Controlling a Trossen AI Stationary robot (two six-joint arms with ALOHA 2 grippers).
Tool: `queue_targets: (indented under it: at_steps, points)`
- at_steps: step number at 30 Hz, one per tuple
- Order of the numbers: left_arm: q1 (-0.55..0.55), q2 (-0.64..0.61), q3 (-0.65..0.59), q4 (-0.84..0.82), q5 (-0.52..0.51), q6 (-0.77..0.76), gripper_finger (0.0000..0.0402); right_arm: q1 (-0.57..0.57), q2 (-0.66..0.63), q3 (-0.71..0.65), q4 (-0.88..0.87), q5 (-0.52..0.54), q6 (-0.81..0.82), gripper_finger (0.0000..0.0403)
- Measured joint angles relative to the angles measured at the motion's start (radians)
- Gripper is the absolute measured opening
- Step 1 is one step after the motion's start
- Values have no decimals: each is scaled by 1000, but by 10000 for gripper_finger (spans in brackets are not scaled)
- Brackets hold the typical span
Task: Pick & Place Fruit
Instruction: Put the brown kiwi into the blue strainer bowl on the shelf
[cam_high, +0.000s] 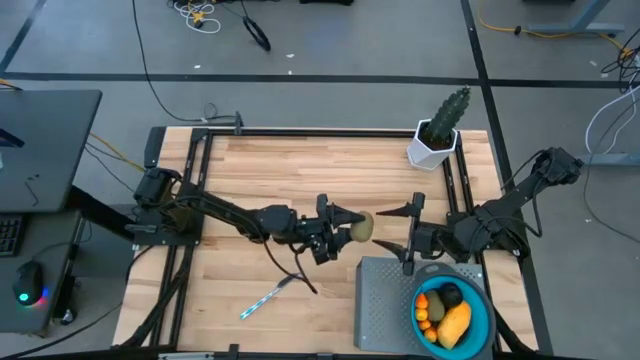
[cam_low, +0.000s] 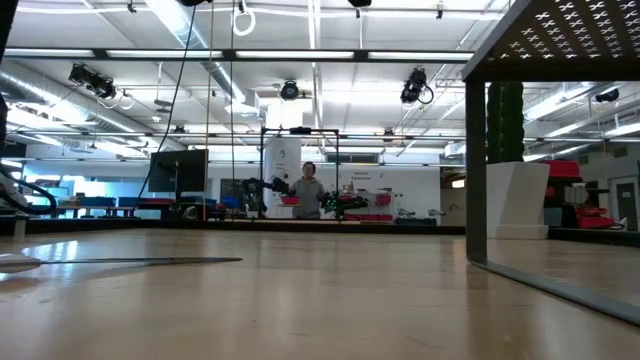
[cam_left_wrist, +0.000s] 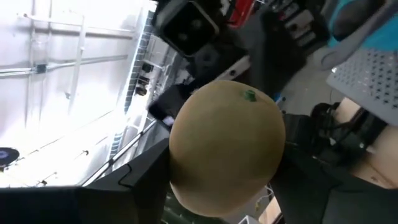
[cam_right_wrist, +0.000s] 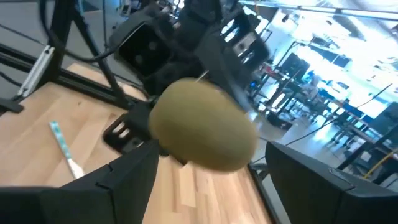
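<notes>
We're mid-handover over the table (cam_high: 300, 160), with the blue bowl (cam_high: 480, 322) as our reference. The olive-brown fruit (cam_high: 360, 228) sits up in the air, away from the bowl toward the table's centre, between both grippers.

Left gripper (cam_high: 340, 226): fingers closed on the olive-brown fruit. The left wrist view shows it filling the gap between the fingers (cam_left_wrist: 137, 186), green stem dot facing out.

Right gripper (cam_high: 385, 228): just beside the fruit on the bowl's side, fingers (cam_right_wrist: 124, 180) spread wide on either side of it. We judge they aren't pinching it yet; contact isn't clear from here.

The rest of the fruit is already in the bowl: the yellow oblong (cam_high: 455, 322), the black ball (cam_high: 452, 295) and the small orange-red pieces (cam_high: 424, 310). The bowl rests on the grey perforated stand (cam_high: 385, 305).

To do this step well:
- centre the right fingers on the fruit's widest part before closing, since the skin looks smooth and round and it could roll out
- left lets go only after right has a firm pinch
- carry it high enough to clear the bowl's rim, then release low so it doesn't knock the other pieces

The cactus pot (cam_high: 432, 148) and the white-and-blue stick (cam_high: 262, 300) are well away from the bowl; leave them.
</notes>
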Motion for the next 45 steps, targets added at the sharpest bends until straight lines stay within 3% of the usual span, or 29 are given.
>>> queue_targets:
  at_steps: [5, 13, 18, 24, 37, 45]
  points:
    - [-6, 0, 0, -4, -21, 33, 248, -16, 0, 0, 48, -6, -31, 305]
    - [-23, 0, 0, -6, -30, 124, 247, -102, 0, 0, 42, -191, -6, 342]
    - [-27, -2, 0, -11, -31, 129, 246, -125, 1, 0, 47, -224, 10, 375]
    - [-29, -4, 0, -9, -13, 136, 246, -176, 54, 0, 137, -363, 62, 383]
    - [-26, 0, 0, -36, -47, 126, 247, -185, 103, 0, 181, -312, 45, 382]
    - [-27, 0, 0, -37, -45, 133, 243, -185, 101, 0, 116, -313, 112, 352]
